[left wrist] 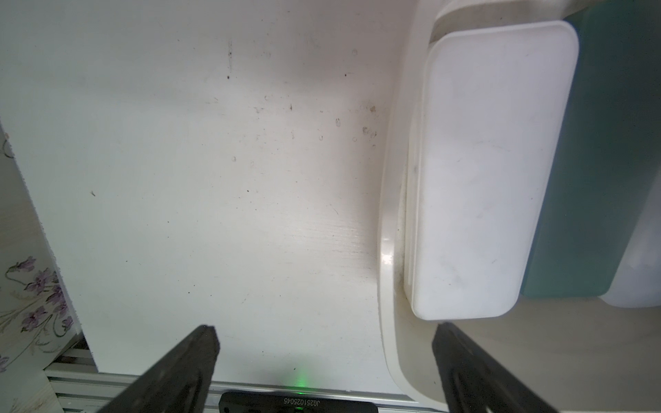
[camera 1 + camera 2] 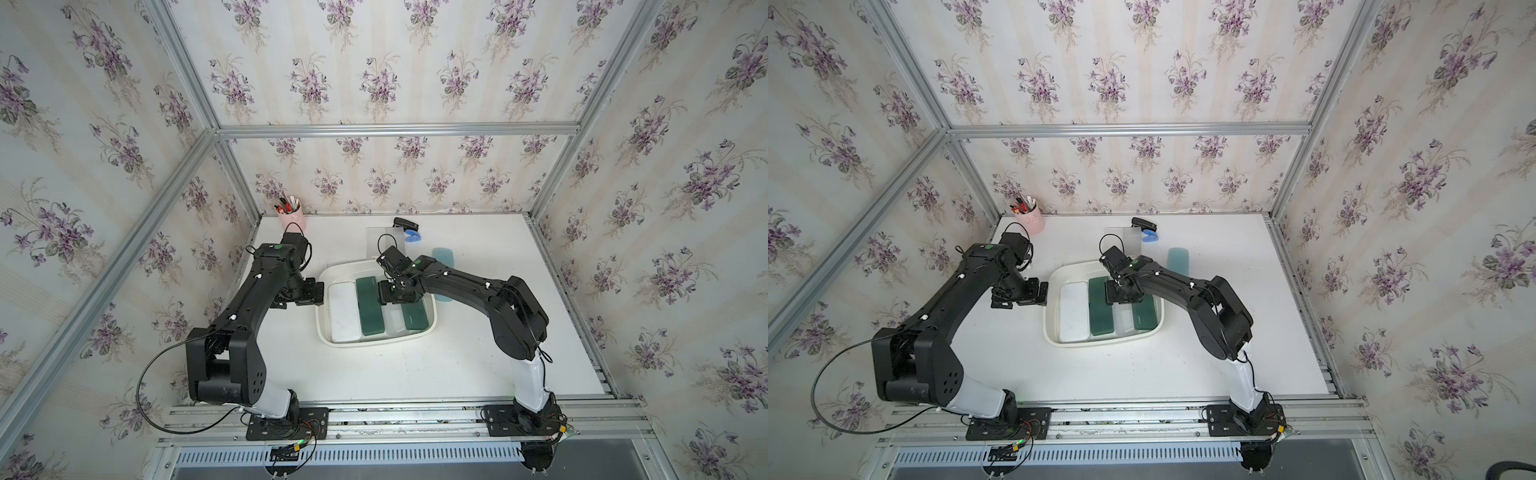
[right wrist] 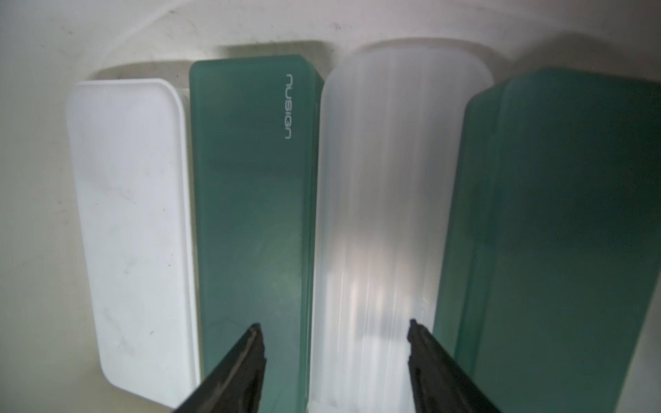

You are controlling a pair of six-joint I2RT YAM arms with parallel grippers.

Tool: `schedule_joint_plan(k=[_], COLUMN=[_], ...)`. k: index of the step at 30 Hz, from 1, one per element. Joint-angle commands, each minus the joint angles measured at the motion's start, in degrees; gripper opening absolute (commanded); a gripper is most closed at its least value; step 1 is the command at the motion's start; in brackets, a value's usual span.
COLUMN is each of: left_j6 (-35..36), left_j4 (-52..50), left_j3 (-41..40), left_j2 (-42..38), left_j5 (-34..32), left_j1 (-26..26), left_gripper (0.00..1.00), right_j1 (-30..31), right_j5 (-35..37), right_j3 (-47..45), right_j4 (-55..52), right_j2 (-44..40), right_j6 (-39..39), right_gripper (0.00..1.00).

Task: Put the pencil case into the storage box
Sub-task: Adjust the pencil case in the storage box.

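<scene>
Right pincer (image 3: 335, 330): jaws apart, gripping nothing. It hangs low inside the storage box (image 2: 323, 316), above the frosted pencil case (image 3: 386, 196), with one fingertip over the neighbouring green case (image 3: 250, 214). Four cases lie flat in the box, side by side, long axes parallel.

Finding: one pale blue pencil case (image 2: 443, 258) lies on the table (image 2: 415, 374) outside the box, just beyond its right wall and partly hidden by my right arm (image 2: 457, 282). Its long axis runs from my side toward the back wall (image 2: 395, 178), the same way as the cases in the box. From the right pincer it lies to the right.

The box stands between that case and my left pincer (image 1: 325, 330), which is wide open, mostly over bare table at the box's left wall.

Judgement: the right arm is nearer, and its jaws should close across the case's short width.
</scene>
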Motion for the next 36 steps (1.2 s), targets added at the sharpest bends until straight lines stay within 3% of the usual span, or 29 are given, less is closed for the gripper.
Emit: schedule_joint_plan(k=[1,8,16,20,27,36], left_j6=[0.70,0.96,1.11,1.39,1.53,1.65], left_j4=[-0.10,0.65,1.12,0.89,0.82,1.40], left_j3=[-0.22,-1.06,-1.58,-1.56,-1.90,-1.78], left_j2=[0.12,0.06,-0.01,-0.23,-0.65,0.42], left_j5=[0.24,-0.02,0.15,-0.07,-0.07,0.06], left_j1=[0.08,0.09,0.43,0.74,1.31,1.31], left_gripper=[0.99,0.99,0.99,0.99,0.99,0.99], right_j1=[0.02,0.49,2.35,2.35,1.05,-1.82], right_j5=[2.17,3.27,-2.53,-3.27,-2.49,-2.73], right_j3=[2.19,3.25,2.43,-0.21,2.11,-3.53], right_j4=[-3.95,-6.15,-2.58,2.00,-0.29,2.10], right_j2=[2.41,4.37,6.35,3.92,-0.42,-1.26], right_j6=[-0.51,0.66,1.28,1.12,-0.19,-0.50], right_gripper=[0.72,0.74,0.74,0.73,0.74,0.74])
